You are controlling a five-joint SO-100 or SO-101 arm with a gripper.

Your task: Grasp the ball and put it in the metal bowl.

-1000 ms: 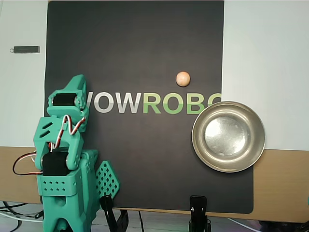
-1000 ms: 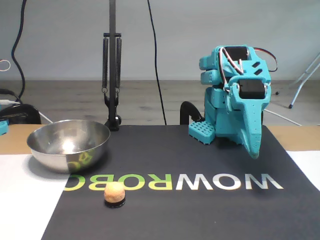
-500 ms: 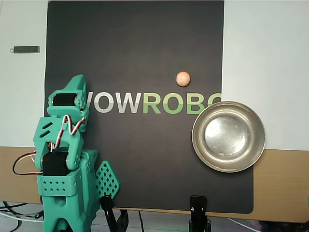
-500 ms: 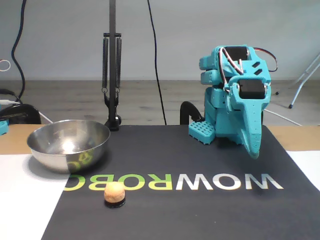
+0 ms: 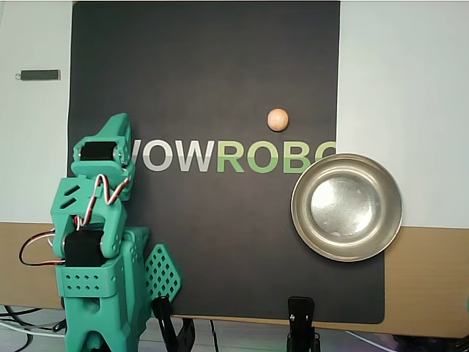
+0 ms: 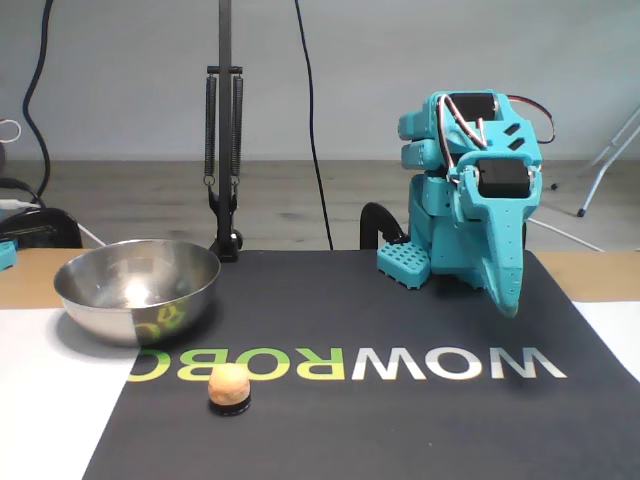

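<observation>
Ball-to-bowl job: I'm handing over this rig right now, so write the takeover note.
End effector: folded at the base, tip pointing down, holding nothing; it looks shut.
Ball: loose on the dark mat, just above the lettering in the overhead view, clear of the arm.
Metal bowl: empty, at the mat's edge, below and to the right of the ball in the overhead view, not touching it.
Done: nothing yet.
Left: reach out, grasp the ball, carry it to the bowl, release.
</observation>
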